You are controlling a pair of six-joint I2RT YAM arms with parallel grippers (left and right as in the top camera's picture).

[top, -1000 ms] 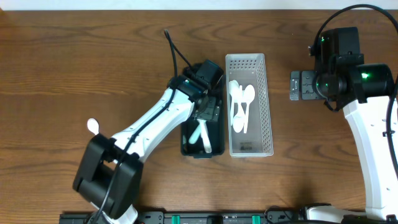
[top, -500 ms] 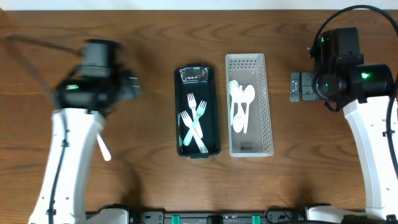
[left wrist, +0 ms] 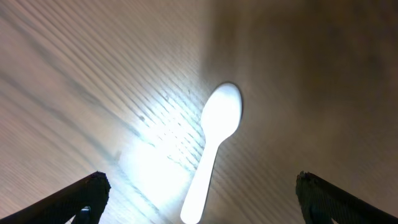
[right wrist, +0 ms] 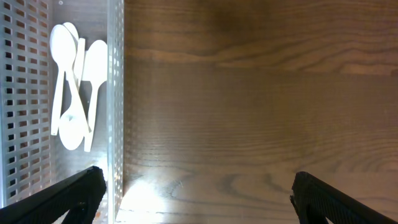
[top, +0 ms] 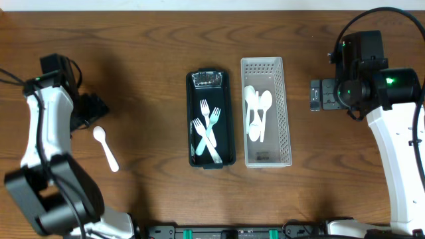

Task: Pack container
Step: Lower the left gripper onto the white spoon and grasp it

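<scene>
A white plastic spoon (top: 105,147) lies loose on the wooden table at the left; it also shows in the left wrist view (left wrist: 214,146), bowl pointing away. My left gripper (top: 91,106) is open and empty just above and left of the spoon's bowl, and its fingertips hang well above the table. A black container (top: 229,126) holds several white forks (top: 207,135). A white perforated basket (top: 285,113) holds white spoons (top: 257,113). My right gripper (top: 320,93) is open and empty, right of the basket (right wrist: 115,93).
Bare wooden table lies between the loose spoon and the black container, and right of the basket (right wrist: 249,112). The right arm's body (top: 398,133) runs down the right side. The left arm's base is at the bottom left.
My left arm has swung from over the black container to the far left, and its open gripper is now by the loose spoon. The right arm has not moved.
</scene>
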